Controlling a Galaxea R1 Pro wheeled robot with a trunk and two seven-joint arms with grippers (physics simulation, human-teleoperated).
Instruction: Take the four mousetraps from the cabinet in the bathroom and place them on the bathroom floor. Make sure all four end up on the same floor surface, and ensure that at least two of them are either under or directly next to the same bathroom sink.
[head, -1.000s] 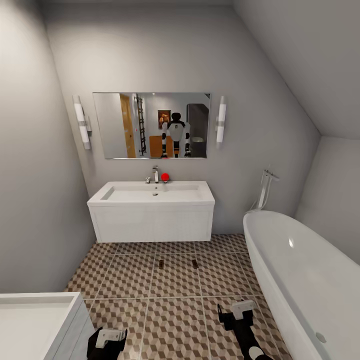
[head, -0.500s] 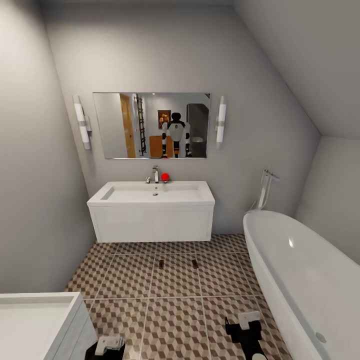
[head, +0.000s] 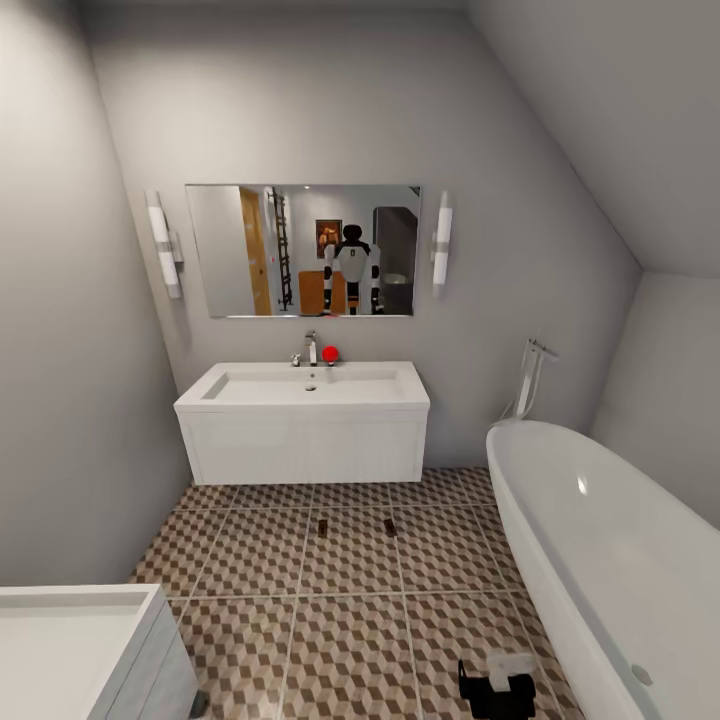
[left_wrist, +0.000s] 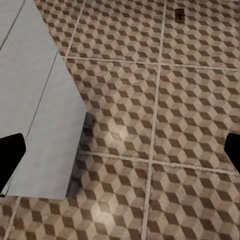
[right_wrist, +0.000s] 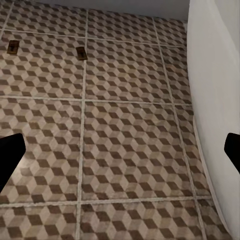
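Note:
Two mousetraps (head: 322, 526) (head: 389, 526) lie flat on the cube-patterned bathroom floor (head: 350, 600), a short way in front of the white sink (head: 310, 392) on its wall-hung vanity. The right wrist view shows the same two mousetraps (right_wrist: 13, 46) (right_wrist: 81, 53) far ahead of my right gripper (right_wrist: 120, 152), which is open and empty over bare tiles. In the head view the right gripper (head: 497, 680) hangs low by the bathtub. My left gripper (left_wrist: 120, 152) is open and empty above the floor, with one mousetrap (left_wrist: 179, 14) far ahead.
A white oval bathtub (head: 600, 540) runs along the right, its wall (right_wrist: 215, 100) close to my right gripper. A white unit (head: 70, 640) stands at the near left, its side (left_wrist: 35, 100) beside my left gripper. A red ball (head: 330, 353) sits by the tap.
Both arms have drawn back and down toward the head view's bottom edge; the left gripper has slipped out of that view. The traps and the camera have not moved.

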